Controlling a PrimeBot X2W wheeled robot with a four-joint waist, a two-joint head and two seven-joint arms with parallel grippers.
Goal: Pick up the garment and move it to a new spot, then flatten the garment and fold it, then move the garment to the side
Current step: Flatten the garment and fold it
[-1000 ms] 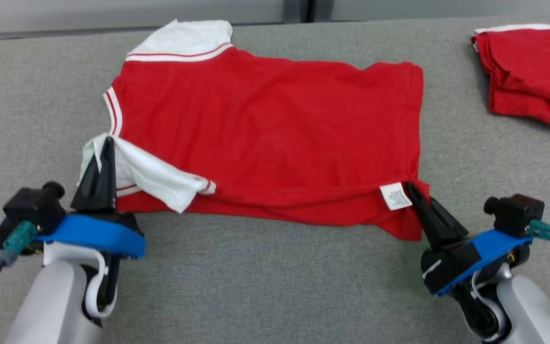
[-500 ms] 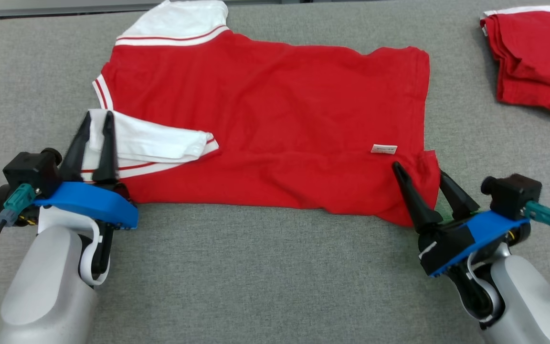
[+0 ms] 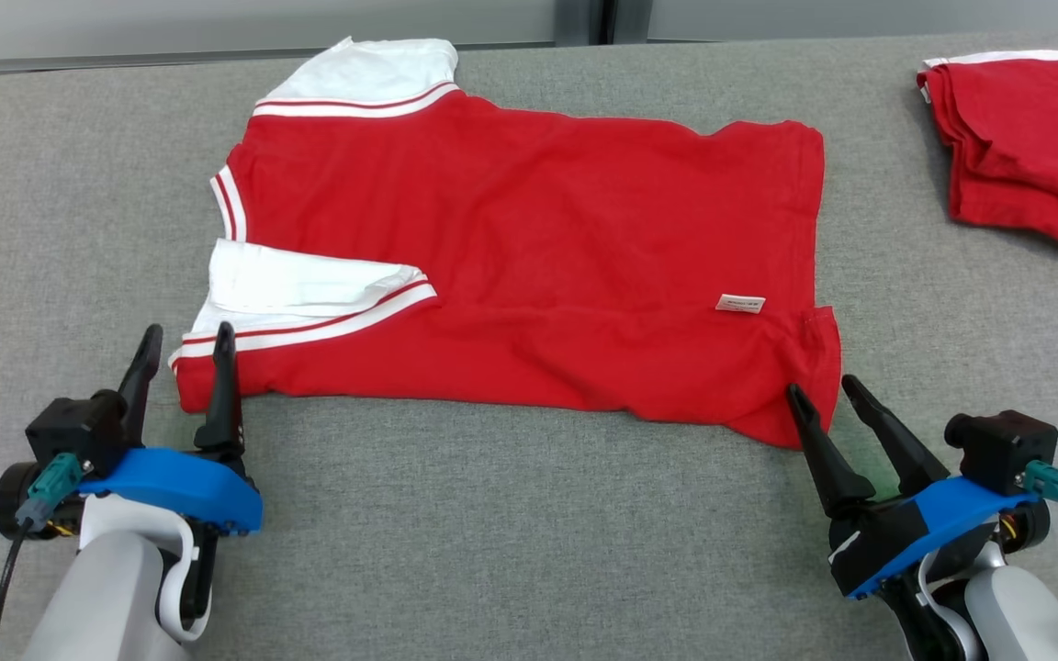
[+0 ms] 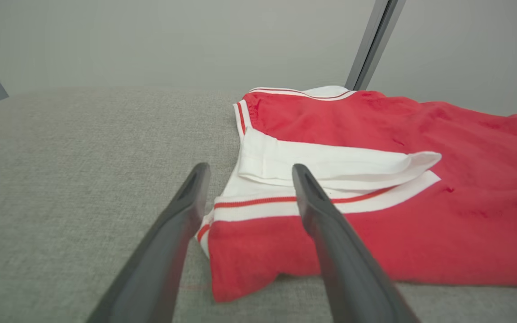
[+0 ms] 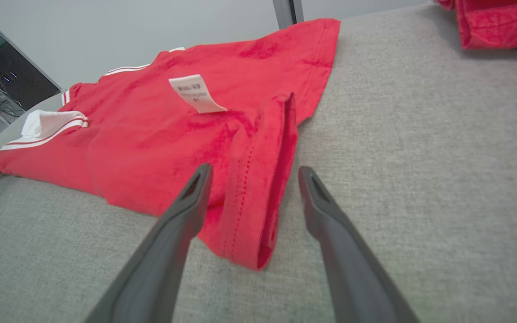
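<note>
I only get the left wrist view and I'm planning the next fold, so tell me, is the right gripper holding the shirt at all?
Observer: No. The right gripper is open, and a hem corner of the red shirt lies loose between its jaws.
Operator: Anything showing on that end of the cloth?
Observer: A white label lies on top, near that corner.
Operator: Anything else nearby?
Observer: A second red garment, folded, sits at the far right.

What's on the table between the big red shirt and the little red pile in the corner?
Nothing. In the head view, just bare grey tabletop lies between the red shirt and the folded red pile.
</note>
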